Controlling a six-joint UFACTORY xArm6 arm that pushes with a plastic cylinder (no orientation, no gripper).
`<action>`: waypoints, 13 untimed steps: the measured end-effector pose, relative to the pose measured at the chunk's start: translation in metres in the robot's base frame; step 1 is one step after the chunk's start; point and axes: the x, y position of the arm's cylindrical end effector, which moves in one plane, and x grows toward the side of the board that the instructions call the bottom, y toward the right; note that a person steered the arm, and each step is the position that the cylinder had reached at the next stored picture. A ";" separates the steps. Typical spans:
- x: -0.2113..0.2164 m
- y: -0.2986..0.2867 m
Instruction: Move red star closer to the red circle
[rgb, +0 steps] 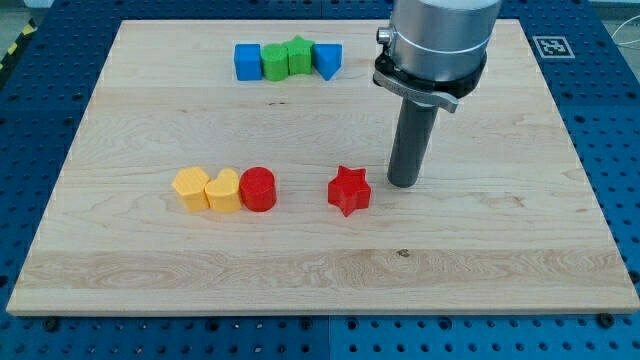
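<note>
Red star (349, 190) sits mid-board, near side, right of red circle (258, 188), gap between. Tip (403, 183) just right of star, apart. No claw fitted; bare rod. Star likely light, rigid, slides easily; may spin off-centre. Push right face, centred.

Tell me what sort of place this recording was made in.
Probably a robotics lab bench. A wooden board lies on a blue perforated table, a fiducial tag marks the board's corner, and small blocks like the red star and red circle sit by my tip.
</note>
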 end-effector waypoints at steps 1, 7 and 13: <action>0.000 -0.003; 0.034 -0.007; 0.025 -0.035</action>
